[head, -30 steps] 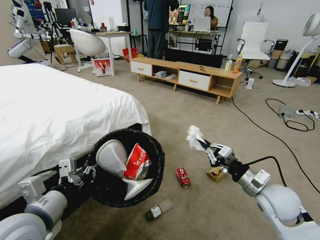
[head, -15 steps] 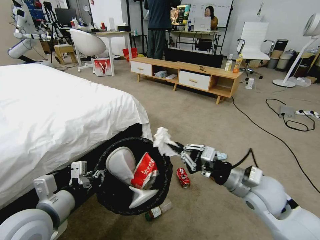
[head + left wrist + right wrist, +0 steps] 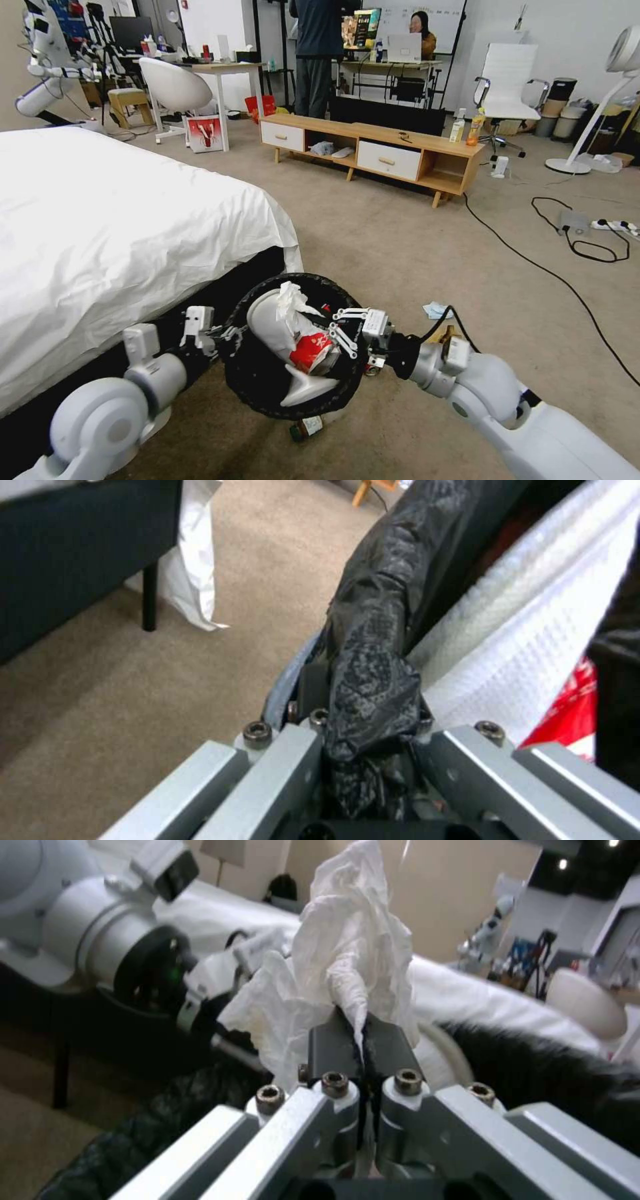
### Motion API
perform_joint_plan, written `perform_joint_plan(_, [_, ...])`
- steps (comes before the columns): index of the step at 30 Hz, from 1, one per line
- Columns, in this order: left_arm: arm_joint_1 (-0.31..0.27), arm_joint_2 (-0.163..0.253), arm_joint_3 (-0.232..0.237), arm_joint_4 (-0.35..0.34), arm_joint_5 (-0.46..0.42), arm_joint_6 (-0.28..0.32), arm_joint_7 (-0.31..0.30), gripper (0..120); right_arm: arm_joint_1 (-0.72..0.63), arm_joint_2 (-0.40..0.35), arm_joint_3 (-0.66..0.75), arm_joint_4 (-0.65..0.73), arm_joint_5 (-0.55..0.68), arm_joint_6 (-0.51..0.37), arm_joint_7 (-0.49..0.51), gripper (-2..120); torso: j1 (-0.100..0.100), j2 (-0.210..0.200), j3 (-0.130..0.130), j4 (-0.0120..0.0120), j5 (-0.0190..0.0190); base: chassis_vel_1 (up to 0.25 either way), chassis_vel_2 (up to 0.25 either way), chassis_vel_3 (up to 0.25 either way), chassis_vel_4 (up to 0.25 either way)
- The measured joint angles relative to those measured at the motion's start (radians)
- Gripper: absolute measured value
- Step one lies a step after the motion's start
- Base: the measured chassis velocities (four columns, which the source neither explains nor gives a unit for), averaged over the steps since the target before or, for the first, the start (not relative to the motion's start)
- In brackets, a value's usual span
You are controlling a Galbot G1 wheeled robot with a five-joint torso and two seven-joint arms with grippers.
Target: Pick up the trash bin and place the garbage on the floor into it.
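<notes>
Head view: high, looking forward and down across floor [image 3: 400, 227], past bed [image 3: 100, 220] corner. Left wrist view: very near, along left tool [image 3: 363, 730] at trash bin [image 3: 400, 580] rim. Right wrist view: close, facing bed. All share bin.

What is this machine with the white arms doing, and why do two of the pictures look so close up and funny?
It is a robot with two arms. The wide picture comes from its head; the close ones from a camera on each wrist. The left gripper pinches the black-bagged rim of the trash bin, holding it off the floor. The right gripper pinches a white tissue over the bin's mouth. A red-and-white carton sits inside. On the floor lie a small bottle and a blue face mask.
</notes>
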Motion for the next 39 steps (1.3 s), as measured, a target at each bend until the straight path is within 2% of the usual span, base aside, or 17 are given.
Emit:
perform_joint_plan(3, [-0.015, -0.006, 0.015, 0.015, 0.004, -0.001, 0.002, 2, -0.008, 0.003, -0.01, -0.023, -0.01, -0.001, 0.015, 0, 0.0, 0.0, 0.0, 0.0, -0.0001, 0.0, 0.0, 0.0, 0.0])
perform_joint_plan(6, [-0.019, -0.006, 0.013, 0.016, 0.002, -0.002, 0.003, 2, -0.022, 0.004, -0.006, -0.03, -0.019, -0.001, 0.031, 7, 0.0, 0.0, 0.0, 0.0001, -0.0001, 0.0, 0.0, 0.0, 0.0])
perform_joint_plan(7, [-0.015, -0.005, 0.006, 0.009, -0.007, -0.002, 0.003, 2, -0.03, 0.003, -0.001, -0.032, -0.024, -0.001, 0.035, 14, 0.0, 0.0, 0.0, 0.0, 0.0, 0.0, 0.0, 0.0, 0.0])
perform_joint_plan(8, [-0.015, -0.005, 0.006, 0.009, -0.007, -0.002, 0.003, 2, -0.03, 0.003, -0.001, -0.032, -0.024, -0.001, 0.035, 14, 0.0, 0.0, 0.0, 0.0, 0.0, 0.0, 0.0, 0.0, 0.0])
perform_joint_plan(9, [-0.012, -0.003, -0.002, 0.003, -0.016, -0.002, 0.003, 2, -0.034, 0.004, 0.003, -0.034, -0.029, 0.0, 0.038, 21, 0.0, 0.0, 0.0, 0.0, 0.0, 0.0, 0.0, 0.0, 0.0])
perform_joint_plan(11, [-0.009, -0.002, -0.006, 0.0, -0.019, -0.002, 0.003, 2, -0.036, 0.004, 0.003, -0.035, -0.032, 0.001, 0.038, 25, 0.0, 0.0, 0.0, 0.0001, 0.0, 0.0, 0.0, 0.0, 0.0])
perform_joint_plan(13, [0.004, 0.001, -0.021, -0.006, -0.022, -0.002, 0.003, 2, -0.044, 0.006, 0.005, -0.035, -0.04, 0.001, 0.038, 36, 0.0, 0.0, 0.0, 0.0001, -0.0001, 0.0, 0.0, 0.0, 0.0])
perform_joint_plan(17, [0.016, 0.002, -0.034, -0.013, -0.024, -0.002, 0.004, 2, -0.054, 0.006, 0.009, -0.033, -0.045, 0.001, 0.039, 45, 0.0, 0.0, 0.0, 0.0002, 0.0, 0.0, 0.0, 0.0, 0.0])
perform_joint_plan(19, [0.028, 0.004, -0.049, -0.021, -0.027, -0.001, 0.009, 2, -0.075, 0.005, 0.021, -0.028, -0.057, 0.003, 0.038, 58, 0.0, 0.0, 0.0, 0.0002, 0.0, 0.0, 0.0, 0.0, 0.0])
perform_joint_plan(20, [0.028, 0.004, -0.049, -0.021, -0.027, -0.001, 0.009, 2, -0.075, 0.005, 0.021, -0.028, -0.057, 0.003, 0.038, 58, 0.0, 0.0, 0.0, 0.0002, 0.0, 0.0, 0.0, 0.0, 0.0])
perform_joint_plan(21, [0.031, 0.007, -0.061, -0.02, -0.024, -0.001, 0.001, 2, -0.088, 0.001, 0.033, -0.026, -0.059, 0.004, 0.04, 64, 0.0, 0.0, 0.0, -0.0005, -0.0002, 0.0, 0.0, 0.0, 0.0])
perform_joint_plan(22, [0.031, 0.008, -0.067, -0.021, -0.024, -0.001, 0.0, 3, -0.098, -0.003, 0.041, -0.026, -0.063, 0.004, 0.04, 70, 0.0, 0.0, 0.0, 0.0002, -0.0003, 0.0, 0.0, 0.0, 0.0])
perform_joint_plan(23, [0.032, 0.009, -0.071, -0.022, -0.026, -0.001, -0.001, 3, -0.106, -0.004, 0.047, -0.021, -0.066, 0.005, 0.04, 75, 0.0, 0.0, 0.0, -0.0002, 0.0006, 0.0, 0.0, 0.0, 0.0])
perform_joint_plan(26, [0.033, 0.008, -0.072, -0.022, -0.028, 0.0, -0.002, 3, -0.113, -0.007, 0.054, -0.017, -0.069, 0.007, 0.04, 79, 0.0, 0.0, 0.0, 0.0003, -0.0001, 0.0, 0.0, 0.0, 0.0])
perform_joint_plan(29, [0.039, 0.003, -0.076, -0.023, -0.029, 0.001, -0.008, 3, -0.126, -0.009, 0.076, -0.004, -0.077, 0.01, 0.039, 95, 0.0, 0.0, 0.0, -0.0001, 0.0004, 0.0, 0.0, 0.0, 0.0])
perform_joint_plan(32, [0.049, -0.004, -0.082, -0.02, -0.029, 0.002, -0.014, 3, -0.128, -0.009, 0.096, 0.014, -0.079, 0.011, 0.038, 99, 0.0, 0.0, 0.0, 0.0, 0.0, 0.0, 0.0, 0.0, 0.0])
perform_joint_plan(39, [0.068, -0.011, -0.099, -0.001, -0.024, 0.002, -0.015, 2, -0.109, -0.009, 0.143, 0.09, -0.076, 0.015, 0.035, 100, 0.0, 0.0, 0.0, 0.0001, -0.0001, 0.0, 0.0, 0.0, 0.0])
